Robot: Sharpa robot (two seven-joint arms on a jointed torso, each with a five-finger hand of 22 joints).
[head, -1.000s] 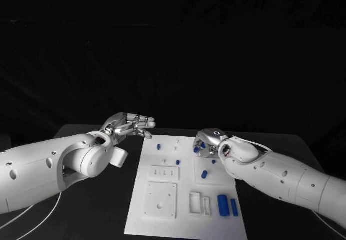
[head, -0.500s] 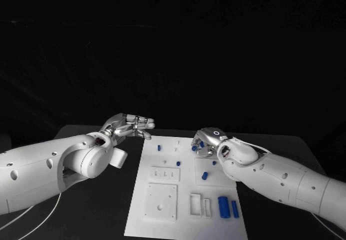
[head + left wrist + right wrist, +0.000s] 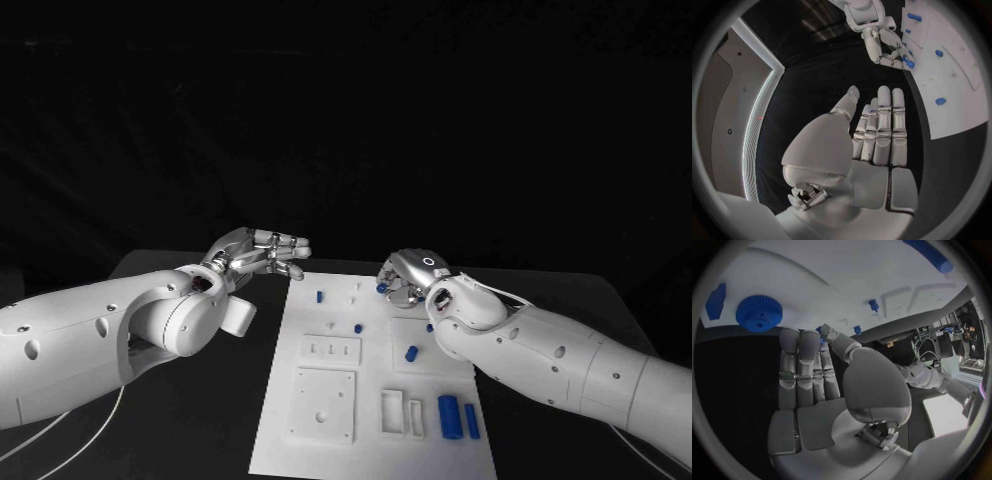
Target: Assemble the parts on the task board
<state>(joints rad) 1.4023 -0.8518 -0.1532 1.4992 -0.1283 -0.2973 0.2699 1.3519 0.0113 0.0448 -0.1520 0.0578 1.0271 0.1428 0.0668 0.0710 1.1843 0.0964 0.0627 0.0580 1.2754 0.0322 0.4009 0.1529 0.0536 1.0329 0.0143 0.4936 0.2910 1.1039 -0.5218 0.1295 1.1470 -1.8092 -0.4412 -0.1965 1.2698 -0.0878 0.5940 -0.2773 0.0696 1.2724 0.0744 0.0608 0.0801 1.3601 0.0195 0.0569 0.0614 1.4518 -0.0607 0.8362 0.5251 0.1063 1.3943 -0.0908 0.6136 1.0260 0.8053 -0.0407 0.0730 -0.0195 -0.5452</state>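
My right robot hand [image 3: 408, 277] sits over the far right part of the white board [image 3: 372, 400], fingers curled in around a small blue part [image 3: 384, 288]. In the left wrist view I see that part [image 3: 907, 63] pinched at the fingertips, just above the board's edge. From the right wrist view the fingers [image 3: 806, 365] lie close together and straight, with a bit of blue at their tips.

My left robot hand [image 3: 260, 252] hangs off the board's far left corner, over the black desk [image 3: 216, 400]. Its fingers are loosely bent and apart, and it holds nothing.

On the board, a blue peg [image 3: 319, 296] stands near the far left corner. Another small blue piece [image 3: 358, 326] sits near the middle, and a short blue cylinder [image 3: 411, 352] lies toward the right side. Two longer blue cylinders [image 3: 449, 415] lie side by side at the near right corner, beside two raised rectangular frames [image 3: 392, 410]. A blue toothed wheel [image 3: 759, 313] rests on the board close to the right robot hand in the right wrist view.
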